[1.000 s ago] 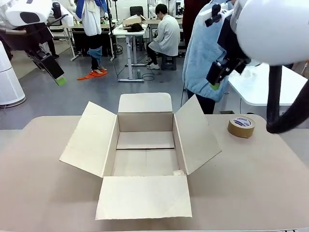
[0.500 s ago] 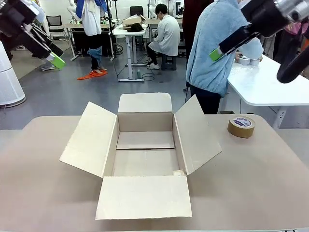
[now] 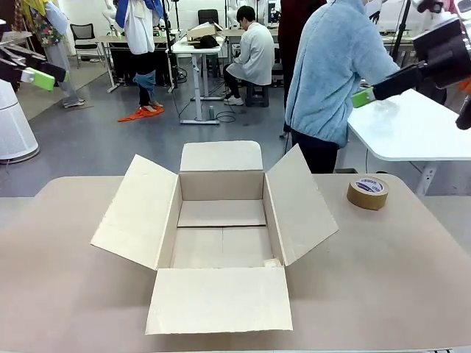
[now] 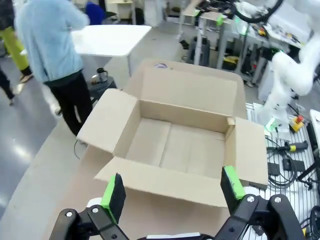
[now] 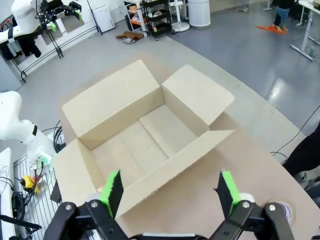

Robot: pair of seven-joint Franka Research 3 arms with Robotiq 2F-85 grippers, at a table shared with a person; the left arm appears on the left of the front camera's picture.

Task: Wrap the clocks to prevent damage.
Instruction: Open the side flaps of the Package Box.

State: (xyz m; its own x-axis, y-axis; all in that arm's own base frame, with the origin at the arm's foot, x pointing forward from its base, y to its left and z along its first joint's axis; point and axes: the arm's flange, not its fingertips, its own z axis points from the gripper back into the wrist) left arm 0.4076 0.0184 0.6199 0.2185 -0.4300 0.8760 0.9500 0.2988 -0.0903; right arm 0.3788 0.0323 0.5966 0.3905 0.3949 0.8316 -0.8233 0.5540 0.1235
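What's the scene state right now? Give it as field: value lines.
box: cardboard box mid-table, all four flaps folded out, inside bare
tape: brown tape roll lying flat on the table, to the robot's right of the box, not touching it
left end effector: open, raised above the table, holding nothing
right end effector: open, raised above the table, holding nothing
person: light blue jacket, at the far side, turned toward a white side table
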